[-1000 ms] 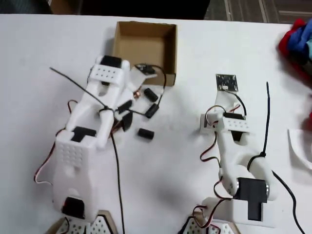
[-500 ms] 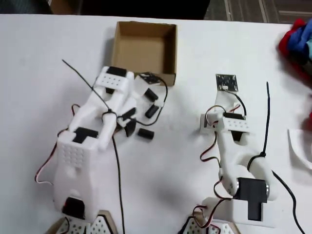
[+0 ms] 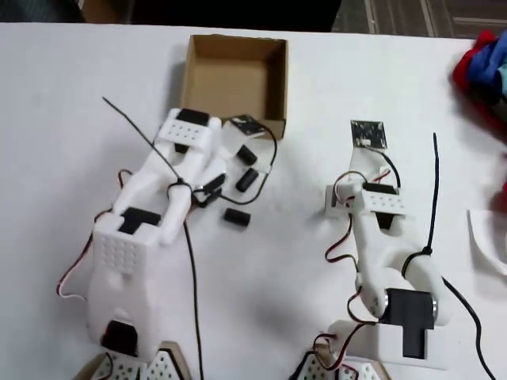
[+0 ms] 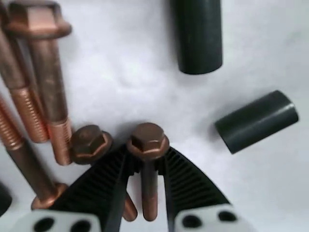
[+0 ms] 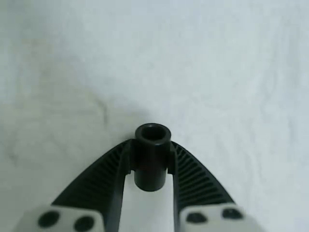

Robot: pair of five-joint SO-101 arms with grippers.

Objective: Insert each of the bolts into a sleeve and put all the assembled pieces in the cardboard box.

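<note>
Clamped a copper bolt [image 4: 147, 141] in the left gripper [image 4: 146, 162], hex head just past the tips. Gripped a black sleeve [image 5: 153, 137] in the right gripper [image 5: 150, 159], open bore past the tips. Up close, saw loose bolts [image 4: 46, 77] and two loose sleeves [image 4: 198, 34] nearby. From high, saw the cardboard box [image 3: 275, 79] near the left arm [image 3: 150, 182].

Pretty messy white table [image 3: 63, 79] tbh

Open cardboard box [image 3: 236, 75] sits upper middle of the frame. A few loose black sleeves [image 3: 236, 217] lie just below it, left of centre, with some copper bolts [image 4: 46, 82] flat on the surface near them. There's a red and blue cloth bundle [image 3: 482, 59] at the upper right edge.
</note>
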